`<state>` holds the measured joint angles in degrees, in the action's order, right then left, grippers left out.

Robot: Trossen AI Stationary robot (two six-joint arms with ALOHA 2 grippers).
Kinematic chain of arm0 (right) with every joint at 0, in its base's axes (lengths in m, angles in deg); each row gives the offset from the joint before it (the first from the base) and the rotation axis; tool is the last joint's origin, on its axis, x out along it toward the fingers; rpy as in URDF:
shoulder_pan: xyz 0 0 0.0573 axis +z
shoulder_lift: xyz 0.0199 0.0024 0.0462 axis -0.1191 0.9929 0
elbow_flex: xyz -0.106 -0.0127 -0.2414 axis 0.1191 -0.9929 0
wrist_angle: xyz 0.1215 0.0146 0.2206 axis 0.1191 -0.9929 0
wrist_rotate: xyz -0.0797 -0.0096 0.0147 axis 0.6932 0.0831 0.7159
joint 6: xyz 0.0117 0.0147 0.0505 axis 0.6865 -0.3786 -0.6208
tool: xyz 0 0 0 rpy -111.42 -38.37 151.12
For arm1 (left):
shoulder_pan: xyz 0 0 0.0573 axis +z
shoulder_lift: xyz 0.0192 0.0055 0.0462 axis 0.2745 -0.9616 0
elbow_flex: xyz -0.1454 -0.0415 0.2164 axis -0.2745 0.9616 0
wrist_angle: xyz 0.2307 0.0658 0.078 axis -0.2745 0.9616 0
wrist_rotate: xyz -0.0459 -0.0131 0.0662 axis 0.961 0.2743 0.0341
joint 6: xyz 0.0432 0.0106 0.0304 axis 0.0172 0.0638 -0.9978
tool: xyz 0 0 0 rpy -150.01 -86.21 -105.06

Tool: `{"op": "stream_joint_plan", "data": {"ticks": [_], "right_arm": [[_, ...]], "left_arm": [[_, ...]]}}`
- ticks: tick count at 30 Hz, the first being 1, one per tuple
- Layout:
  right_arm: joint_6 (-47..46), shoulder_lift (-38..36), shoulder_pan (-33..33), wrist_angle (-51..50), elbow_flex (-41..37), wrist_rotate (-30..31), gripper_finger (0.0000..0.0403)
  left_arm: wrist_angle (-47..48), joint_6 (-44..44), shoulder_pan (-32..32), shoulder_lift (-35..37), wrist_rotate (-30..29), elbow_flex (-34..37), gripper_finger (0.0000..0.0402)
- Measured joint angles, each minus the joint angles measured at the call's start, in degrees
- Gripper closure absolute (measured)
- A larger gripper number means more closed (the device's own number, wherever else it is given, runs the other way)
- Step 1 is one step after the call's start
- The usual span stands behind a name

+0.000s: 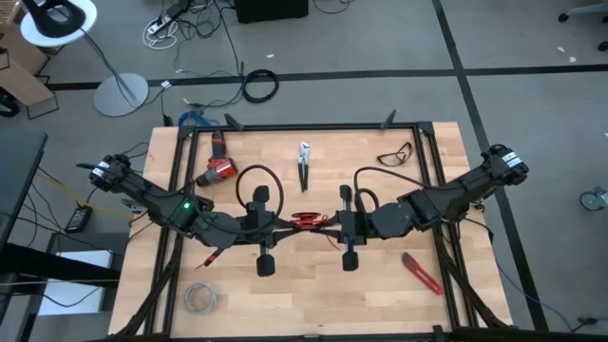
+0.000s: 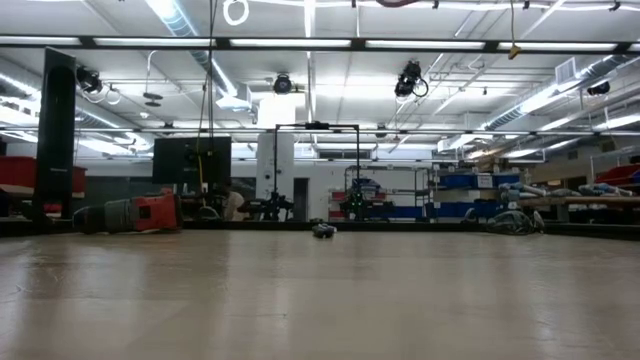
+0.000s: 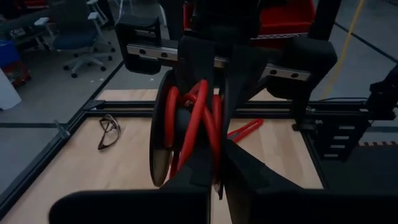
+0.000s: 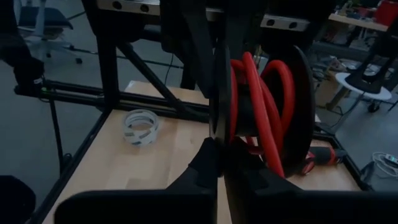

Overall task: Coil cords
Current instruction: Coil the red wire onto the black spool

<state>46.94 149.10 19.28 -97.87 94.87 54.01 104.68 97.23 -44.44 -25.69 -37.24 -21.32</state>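
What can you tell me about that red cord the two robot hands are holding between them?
The red cord is thin, bright and rubbery-looking, already bunched into several overlapping loops. It sits over the middle of the wooden table, between the two arms. The left hand and the right hand both meet at it, the right shut on the coil and the left opening slightly, from opposite sides, dark fingers pressed against the strands. It is held up off the table.
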Motion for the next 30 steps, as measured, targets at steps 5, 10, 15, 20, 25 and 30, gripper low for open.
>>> {"op": "stream_joint_plan", "data": {"ticks": [5,10,15,20,25,30], "right_arm": [[-1.3,0.02,-0.83,-1.49,0.02,-1.82,0.0397],[-1.39,0.02,-1.23,-2.41,0.04,-2.54,0.0397],[-2.73,0.01,-2.01,-5.08,0.08,-3.02,0.04],[-3.45,0.26,-2.1,-8.94,-0.32,-3.04,0.0401],[-4.72,0.2,-2.27,-10.0,-0.22,-2.9,0.0402],[-5.42,0.15,-2.43,-11.72,-0.2,-3.38,0.0402]], "left_arm": [[1.9,0.07,0.03,-0.07,0.0,-0.24,0.0376],[2.26,0.01,0.04,-0.09,0.04,-0.35,0.0374],[2.44,-0.16,0.06,-0.09,0.05,-0.36,0.0359],[1.77,-0.28,-0.15,0.59,-0.02,-1.09,0.0317],[3.65,-0.8,-0.93,0.47,-0.03,-3.6,0.028],[10.33,1.81,-0.84,0.49,-0.04,-5.09,0.0275]]}}
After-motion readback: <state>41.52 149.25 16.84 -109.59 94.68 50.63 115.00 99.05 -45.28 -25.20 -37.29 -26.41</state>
